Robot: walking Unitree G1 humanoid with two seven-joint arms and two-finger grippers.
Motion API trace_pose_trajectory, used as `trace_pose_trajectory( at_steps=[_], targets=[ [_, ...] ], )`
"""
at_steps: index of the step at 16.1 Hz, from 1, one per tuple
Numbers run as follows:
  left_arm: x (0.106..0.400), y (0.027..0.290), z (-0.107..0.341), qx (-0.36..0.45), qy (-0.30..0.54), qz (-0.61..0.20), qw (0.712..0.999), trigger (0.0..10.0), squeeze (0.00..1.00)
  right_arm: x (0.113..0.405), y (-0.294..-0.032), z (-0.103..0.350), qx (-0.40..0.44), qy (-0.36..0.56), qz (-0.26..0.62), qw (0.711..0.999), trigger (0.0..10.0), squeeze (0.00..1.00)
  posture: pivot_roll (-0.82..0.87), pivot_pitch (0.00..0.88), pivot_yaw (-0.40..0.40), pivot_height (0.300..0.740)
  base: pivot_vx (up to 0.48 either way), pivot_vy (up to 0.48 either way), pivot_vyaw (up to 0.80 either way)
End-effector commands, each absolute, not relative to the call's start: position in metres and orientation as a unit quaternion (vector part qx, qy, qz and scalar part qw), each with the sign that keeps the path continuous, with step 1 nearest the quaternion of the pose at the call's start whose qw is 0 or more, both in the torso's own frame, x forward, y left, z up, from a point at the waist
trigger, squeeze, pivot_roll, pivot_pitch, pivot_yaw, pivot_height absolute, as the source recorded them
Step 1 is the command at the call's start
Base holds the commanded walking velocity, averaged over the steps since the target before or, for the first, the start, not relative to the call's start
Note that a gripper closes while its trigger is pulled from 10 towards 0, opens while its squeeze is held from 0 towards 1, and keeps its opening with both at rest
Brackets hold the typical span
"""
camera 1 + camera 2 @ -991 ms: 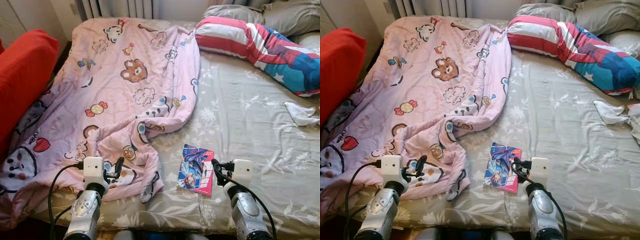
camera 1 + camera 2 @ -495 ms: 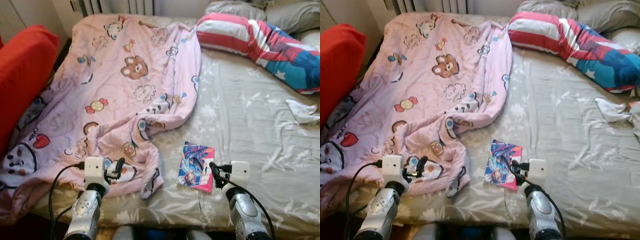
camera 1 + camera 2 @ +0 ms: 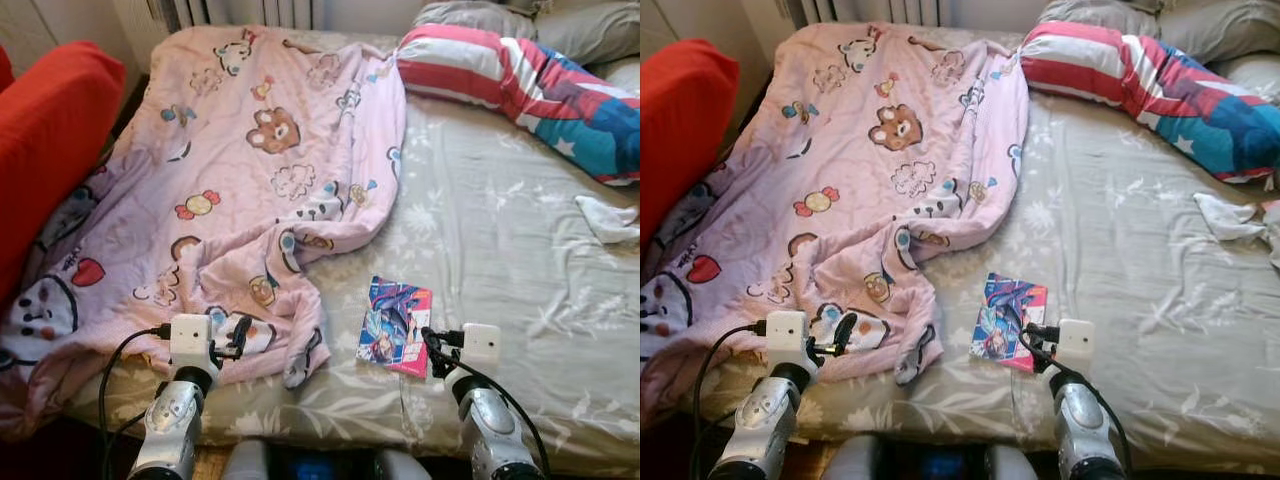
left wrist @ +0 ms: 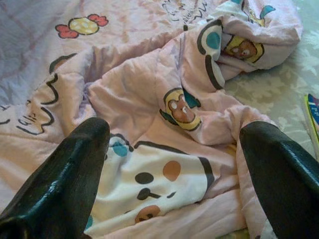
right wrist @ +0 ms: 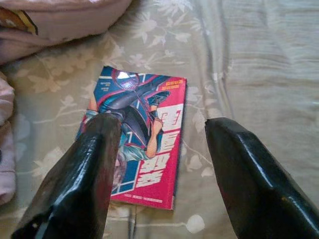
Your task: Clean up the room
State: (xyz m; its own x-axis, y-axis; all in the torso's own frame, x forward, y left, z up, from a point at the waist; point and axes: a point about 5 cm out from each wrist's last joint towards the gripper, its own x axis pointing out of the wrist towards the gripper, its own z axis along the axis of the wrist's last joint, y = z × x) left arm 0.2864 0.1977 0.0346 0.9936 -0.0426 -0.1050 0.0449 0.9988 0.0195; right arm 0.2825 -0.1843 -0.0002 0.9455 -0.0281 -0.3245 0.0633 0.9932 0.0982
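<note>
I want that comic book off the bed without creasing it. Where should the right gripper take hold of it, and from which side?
Probably the near short edge of the comic book, coming in low from the robot's side. It lies flat on the bed sheet, thin, with nothing to pinch from above. The right gripper hangs over that edge with jaws open, so one finger could press into the soft sheet and slip under the cover.

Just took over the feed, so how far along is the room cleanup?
Nothing looks done yet. The pink blanket lies crumpled across the bed, and a white cloth sits near the striped pillow. In hand: the right gripper, open, hovers over the comic book, holding nothing. The left gripper, also open, is above the blanket's edge. Left: book, blanket and cloth.
</note>
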Motion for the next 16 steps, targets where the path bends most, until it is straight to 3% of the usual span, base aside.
trace_pose_trajectory(
  at_steps=[1, 16],
  targets=[
    [0.2813, 0.1972, 0.0281, 0.012, 0.069, -0.024, 0.997, 10.0, 0.0, 0.2751, -0.1872, -0.0067, 0.056, 0.174, -0.03, 0.983, 10.0, 0.0, 0.12, 0.257, -0.034, 0.642, 0.0, 0.0, 0.0],
    [0.2844, 0.1916, 0.0294, 0.011, 0.071, -0.036, 0.997, 10.0, 0.0, 0.2742, -0.1834, -0.0086, 0.056, 0.18, -0.027, 0.982, 10.0, 0.0, 0.12, 0.258, -0.03, 0.642, 0.0, 0.0, 0.0]
  ],
)
